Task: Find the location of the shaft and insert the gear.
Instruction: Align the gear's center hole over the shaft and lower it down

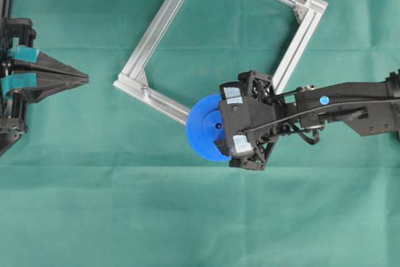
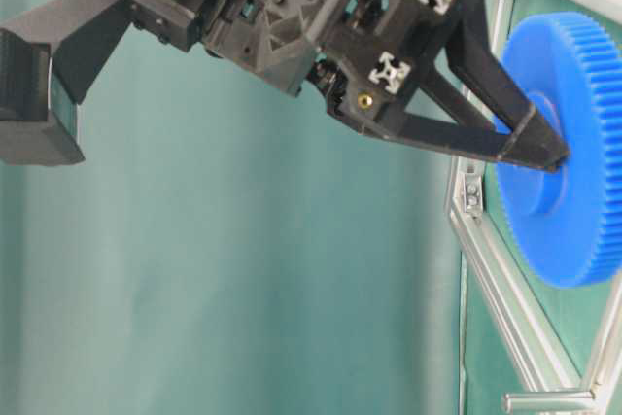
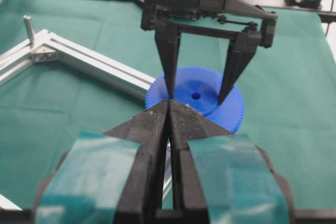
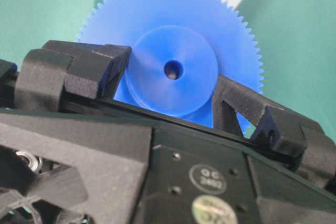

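Overhead: your right gripper (image 1: 220,126) spans the blue gear's (image 1: 203,128) hub, at 6 o'clock of the aluminium frame (image 1: 153,39). Your left gripper (image 1: 84,78) sits at 9 o'clock.

Left wrist: left jaws pressed together, holding nothing.

Right wrist: 2 fingers (image 4: 89,69) clasp the hub at 9 and 3 o'clock.

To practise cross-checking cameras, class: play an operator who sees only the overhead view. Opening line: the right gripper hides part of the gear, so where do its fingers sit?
Observer: In the left wrist view, the right gripper has one finger on each side of the gear, against its raised hub.
Operator: Is anything through the centre hole?
Observer: In the right wrist view, the centre hole shows between the fingers, with no pin standing out of it.
Operator: And the left gripper?
Observer: The left gripper has its fingers pressed together, holding nothing.
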Controlling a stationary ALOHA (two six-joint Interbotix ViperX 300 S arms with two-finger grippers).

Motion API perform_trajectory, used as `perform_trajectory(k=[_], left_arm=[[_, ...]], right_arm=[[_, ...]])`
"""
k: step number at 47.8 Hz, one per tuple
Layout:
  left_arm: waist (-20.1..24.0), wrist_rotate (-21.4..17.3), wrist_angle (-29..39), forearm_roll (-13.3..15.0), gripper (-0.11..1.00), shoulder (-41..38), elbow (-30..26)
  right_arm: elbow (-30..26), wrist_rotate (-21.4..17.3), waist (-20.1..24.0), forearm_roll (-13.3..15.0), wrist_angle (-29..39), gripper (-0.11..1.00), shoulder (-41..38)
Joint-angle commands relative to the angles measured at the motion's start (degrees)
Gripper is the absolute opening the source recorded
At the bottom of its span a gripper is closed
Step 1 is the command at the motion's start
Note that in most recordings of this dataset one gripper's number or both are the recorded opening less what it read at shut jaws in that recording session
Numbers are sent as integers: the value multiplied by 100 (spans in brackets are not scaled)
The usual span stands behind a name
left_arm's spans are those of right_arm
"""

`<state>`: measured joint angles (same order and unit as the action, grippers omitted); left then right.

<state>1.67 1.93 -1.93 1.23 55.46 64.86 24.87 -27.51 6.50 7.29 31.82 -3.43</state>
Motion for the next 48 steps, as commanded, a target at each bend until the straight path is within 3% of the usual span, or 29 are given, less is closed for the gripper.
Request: perform_trajectory(k=[1, 48], left_arm=[[0, 9, -26, 9, 2, -26, -167], [0, 9, 18, 9, 2, -26, -176]], right_arm=[[88, -18, 211, -35, 9, 69, 44], [149, 0, 220, 26, -167, 69, 158]])
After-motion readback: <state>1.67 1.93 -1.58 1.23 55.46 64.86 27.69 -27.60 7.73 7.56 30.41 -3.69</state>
